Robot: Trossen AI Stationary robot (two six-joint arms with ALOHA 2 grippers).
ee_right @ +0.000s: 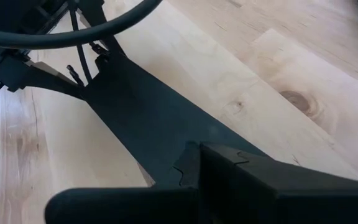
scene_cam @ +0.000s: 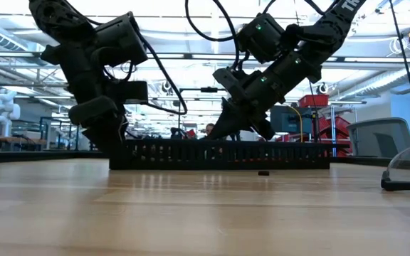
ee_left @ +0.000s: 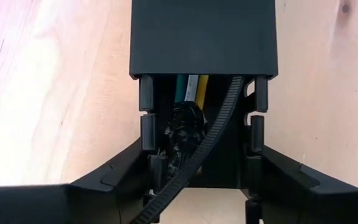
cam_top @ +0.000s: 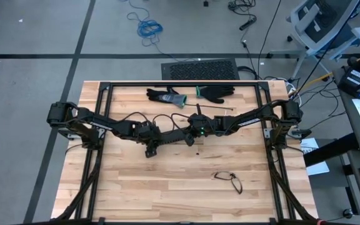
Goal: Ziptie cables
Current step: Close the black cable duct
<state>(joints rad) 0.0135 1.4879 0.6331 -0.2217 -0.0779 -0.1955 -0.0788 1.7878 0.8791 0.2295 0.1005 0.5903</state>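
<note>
Cables (ee_left: 191, 87) sit inside the black duct (ee_left: 202, 37) with your left gripper (ee_left: 197, 186) spread around its end, right gripper (scene_cam: 223, 128) pressed together on the lid, so a sloppy squeeze could snag the loose ziptie (ee_left: 210, 134).

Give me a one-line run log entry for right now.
left end effector: astride duct end | cables: inside duct, ziptie across | right end effector: shut, on duct top

Pale wood, matt black plastic.
Smooth planked table (cam_top: 167, 181); matt slotted duct (ee_left: 202, 37); ribbed plastic ziptie (ee_left: 211, 130); glossy-sheathed cables (ee_left: 188, 87); cloth gloves (cam_top: 167, 96) far.
</note>
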